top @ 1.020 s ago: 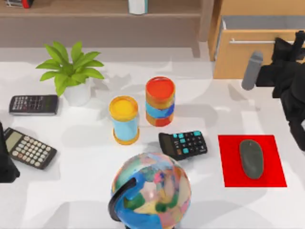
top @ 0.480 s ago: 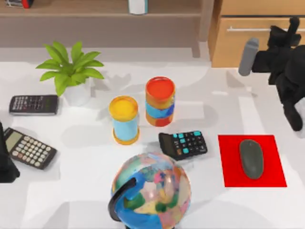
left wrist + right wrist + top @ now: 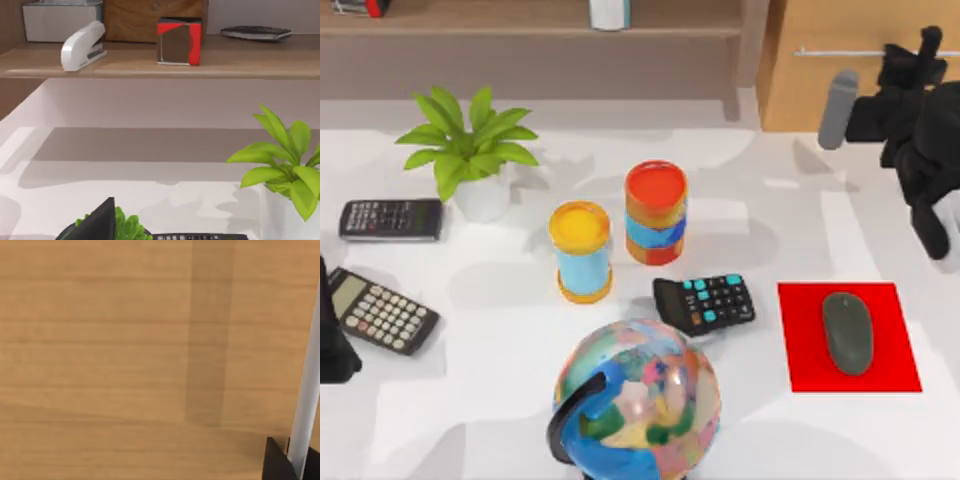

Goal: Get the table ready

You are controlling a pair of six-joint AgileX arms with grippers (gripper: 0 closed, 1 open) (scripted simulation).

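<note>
The white table [image 3: 500, 420] carries a globe [image 3: 638, 400], a black calculator with teal keys [image 3: 705, 303], a yellow-topped cup [image 3: 581, 250] and a red-topped striped cup [image 3: 656, 212]. My right gripper [image 3: 923, 52] is at the back right, against the front of the light wooden drawer cabinet [image 3: 820, 90]. It is shut on the thin silver drawer handle [image 3: 306, 390], which runs between its dark fingers [image 3: 275, 462]. The drawer front [image 3: 125, 340] sits flush with the cabinet. My left arm [image 3: 332, 350] is parked at the table's left edge.
A dark mouse [image 3: 847, 332] lies on a red pad [image 3: 895, 345] at the right. Two more calculators [image 3: 390, 218] [image 3: 380, 310] and a potted plant [image 3: 470, 155] are at the left. The brown shelf [image 3: 200, 62] behind holds a white stapler [image 3: 82, 45] and a red cube [image 3: 179, 40].
The right gripper has moved toward the back with the handle, and the drawer has slid from open to fully shut. The left arm has stayed still.
</note>
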